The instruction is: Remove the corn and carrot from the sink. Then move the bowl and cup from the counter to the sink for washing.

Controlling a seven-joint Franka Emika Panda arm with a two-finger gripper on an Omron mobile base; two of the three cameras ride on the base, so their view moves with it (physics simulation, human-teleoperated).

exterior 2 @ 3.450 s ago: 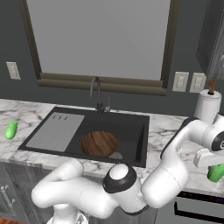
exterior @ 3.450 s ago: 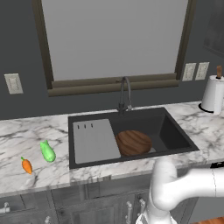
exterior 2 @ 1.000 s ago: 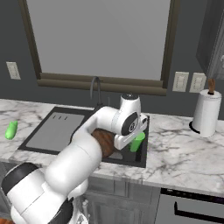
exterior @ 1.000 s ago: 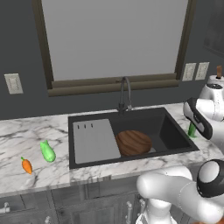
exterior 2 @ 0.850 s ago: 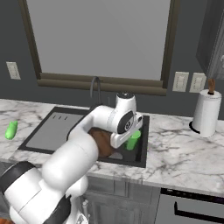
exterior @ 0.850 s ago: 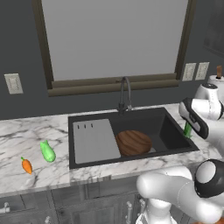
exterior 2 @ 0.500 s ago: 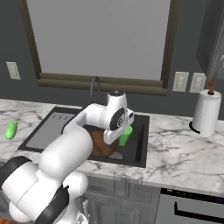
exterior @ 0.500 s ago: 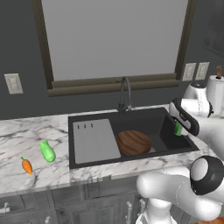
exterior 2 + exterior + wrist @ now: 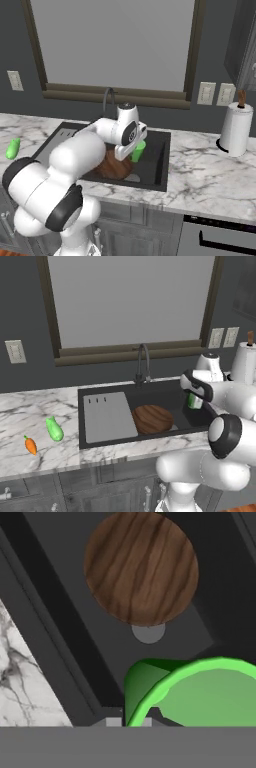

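My gripper (image 9: 193, 392) (image 9: 134, 145) is shut on the translucent green cup (image 9: 194, 401) (image 9: 138, 150) and holds it above the right part of the black sink (image 9: 170, 397) (image 9: 158, 152). The hand view has the cup (image 9: 200, 692) close at the bottom, over the basin floor (image 9: 212, 602). The brown wooden bowl (image 9: 152, 418) (image 9: 111, 167) (image 9: 141, 567) lies in the basin beside the round drain (image 9: 148, 632). The green corn (image 9: 54, 428) (image 9: 12, 148) and the small orange carrot (image 9: 31, 445) lie on the marble counter (image 9: 30, 416), left of the sink.
A grey drainboard (image 9: 107, 417) fills the sink's left part. The dark curved faucet (image 9: 142, 363) rises behind the basin. A paper towel roll (image 9: 245, 362) (image 9: 234, 131) stands on the counter at the right. A window frame runs along the back wall.
The arm has swung left with the cup, from over the sink's right rim to over the basin, closer to the bowl. Bowl, corn and carrot have not moved.
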